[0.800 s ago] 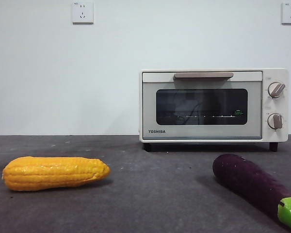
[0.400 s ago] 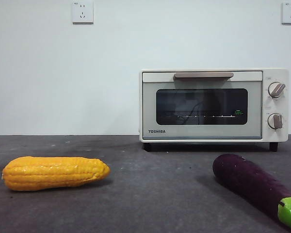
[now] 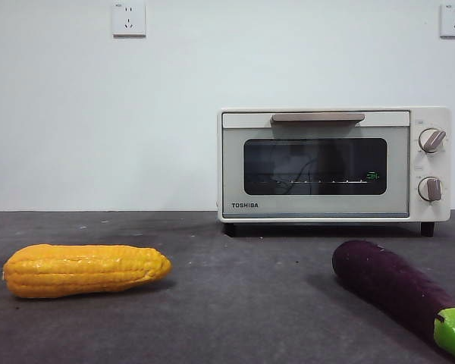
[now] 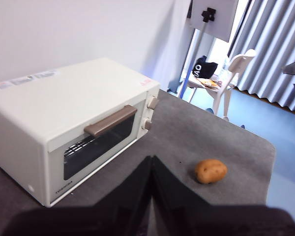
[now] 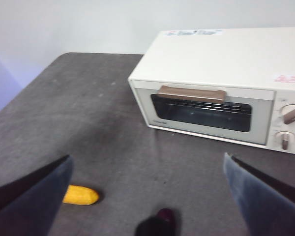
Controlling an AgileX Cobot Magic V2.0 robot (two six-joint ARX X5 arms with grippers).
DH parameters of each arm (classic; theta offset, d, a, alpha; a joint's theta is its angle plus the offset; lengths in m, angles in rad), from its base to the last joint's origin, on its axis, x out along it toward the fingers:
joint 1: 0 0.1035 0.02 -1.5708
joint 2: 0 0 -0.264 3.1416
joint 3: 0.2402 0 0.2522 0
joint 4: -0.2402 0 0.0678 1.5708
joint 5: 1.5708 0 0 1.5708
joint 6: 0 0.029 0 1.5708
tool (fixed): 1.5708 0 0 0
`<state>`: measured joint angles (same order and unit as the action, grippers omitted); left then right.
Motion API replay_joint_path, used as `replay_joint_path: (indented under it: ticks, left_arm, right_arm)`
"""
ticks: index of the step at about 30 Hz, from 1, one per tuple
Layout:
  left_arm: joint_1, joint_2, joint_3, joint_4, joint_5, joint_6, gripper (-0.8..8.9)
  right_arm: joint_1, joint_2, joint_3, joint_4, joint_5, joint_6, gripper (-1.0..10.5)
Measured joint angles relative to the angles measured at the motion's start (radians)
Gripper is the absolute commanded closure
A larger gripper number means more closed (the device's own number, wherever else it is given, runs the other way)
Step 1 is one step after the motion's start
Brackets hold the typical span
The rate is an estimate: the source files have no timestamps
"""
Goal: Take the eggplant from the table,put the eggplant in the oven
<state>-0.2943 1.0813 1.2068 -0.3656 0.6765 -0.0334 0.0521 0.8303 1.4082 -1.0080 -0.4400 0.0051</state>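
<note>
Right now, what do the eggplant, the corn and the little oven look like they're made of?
The eggplant looks like moulded plastic or foam: matte, grainy purple skin and a glossy bright green cap. The corn seems shiny plastic, with highlights on its kernels. The oven looks like cream painted metal or plastic with a dark glass door; which one, I cannot tell.

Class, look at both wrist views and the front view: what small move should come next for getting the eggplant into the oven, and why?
Probably the open right pincer should lower toward the long dark purple eggplant, which lies untouched on the dark grey table well below it. The cream-white toaster oven has its glass door closed, so the shut left pincer, facing its taupe bar handle, would likely need to open it afterwards.
</note>
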Motion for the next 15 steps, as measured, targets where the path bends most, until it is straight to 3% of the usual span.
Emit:
replay_joint_path:
  ticks: [10,15]
  left_arm:
    - [-0.043,0.127,0.012,0.04,-0.014,0.004,8.19]
    - [-0.079,0.243,0.107,0.031,-0.055,0.019,8.19]
  right_arm:
    - [0.0,0.0,0.0,-0.029,-0.036,0.0,3.8]
    - [0.0,0.0,0.0,-0.066,-0.047,0.0,3.8]
